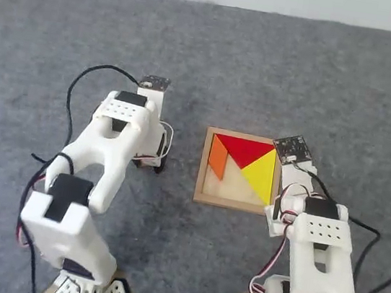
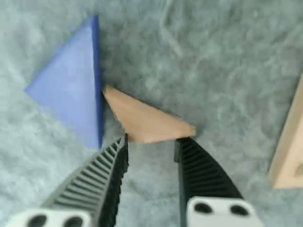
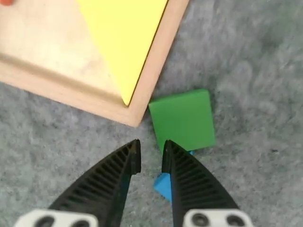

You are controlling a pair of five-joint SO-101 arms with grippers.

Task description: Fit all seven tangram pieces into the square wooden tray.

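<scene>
Left wrist view: the left gripper [image 2: 150, 142] stands half-wide and empty, its tips at the edge of a tan triangle [image 2: 142, 118] lying flat, one corner touching a blue triangle [image 2: 71, 82]. The tan piece looks light, stiff, thin and smooth, so pinch it low across two edges. In the high view the wooden tray [image 1: 225, 203] lies at that arm's 3 o'clock. The right gripper [image 3: 151, 151], nearly closed on nothing, hovers by a green square [image 3: 182, 120].

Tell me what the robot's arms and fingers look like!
The left arm and right arm are chunky white plastic with dark blocks at the joints. Thin black cables loop off them. The left fingers and right fingers are black, pointed and ridged, fixed to white bases.
</scene>
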